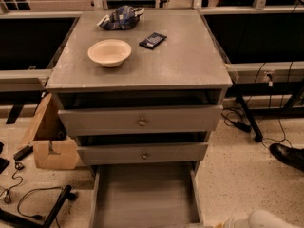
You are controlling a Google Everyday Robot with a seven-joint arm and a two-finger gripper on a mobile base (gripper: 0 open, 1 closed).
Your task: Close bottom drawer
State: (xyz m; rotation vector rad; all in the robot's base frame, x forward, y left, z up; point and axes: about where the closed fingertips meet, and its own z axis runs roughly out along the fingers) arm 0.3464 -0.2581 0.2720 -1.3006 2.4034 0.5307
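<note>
The grey cabinet [190,61] has three drawers. The bottom drawer [145,194] is pulled far out toward me, its plain grey inside showing and its front cut off by the lower edge of the view. The middle drawer [142,153] and top drawer [140,121] stand slightly out, each with a brass knob. My white arm [268,220] enters at the bottom right corner, to the right of the bottom drawer's side wall. My gripper [229,223] is at the very bottom edge beside that wall, mostly cut off.
On the cabinet top sit a cream bowl [109,52], a dark flat device [152,40] and a blue crumpled bag [121,18]. A cardboard box [50,144] and cables [33,196] lie on the floor left. A black shoe [287,156] is at the right.
</note>
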